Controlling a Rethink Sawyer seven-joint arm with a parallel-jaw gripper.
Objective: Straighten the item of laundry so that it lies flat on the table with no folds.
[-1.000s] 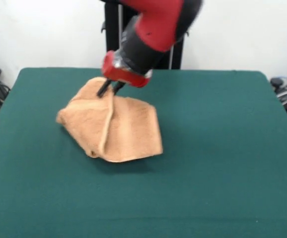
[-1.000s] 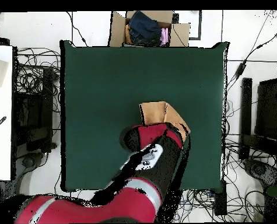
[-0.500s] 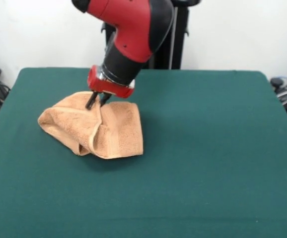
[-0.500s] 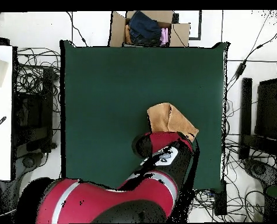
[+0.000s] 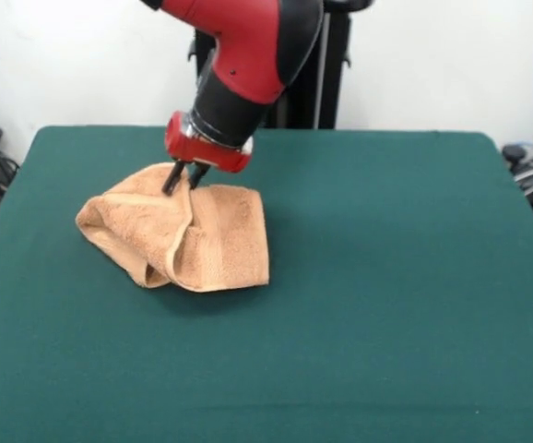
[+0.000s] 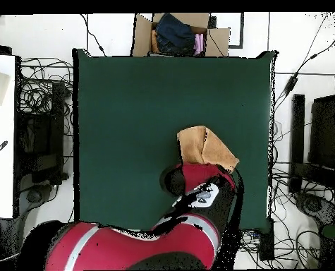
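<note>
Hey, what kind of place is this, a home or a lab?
Likely a robotics lab: a red robot arm works on a towel on a green table, with cables on the floor around it.

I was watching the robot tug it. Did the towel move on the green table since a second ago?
Yes. In the front view the towel has slid toward the table's left edge, pulled along by the gripper pinching its far edge.

- You get bright, even light in both views, with no glare on the dark green felt-topped counter.
- You see a soft shadow under the near edge of the crumpled orange-tan terry towel.
- Your front view looks slightly soft throughout.
</note>
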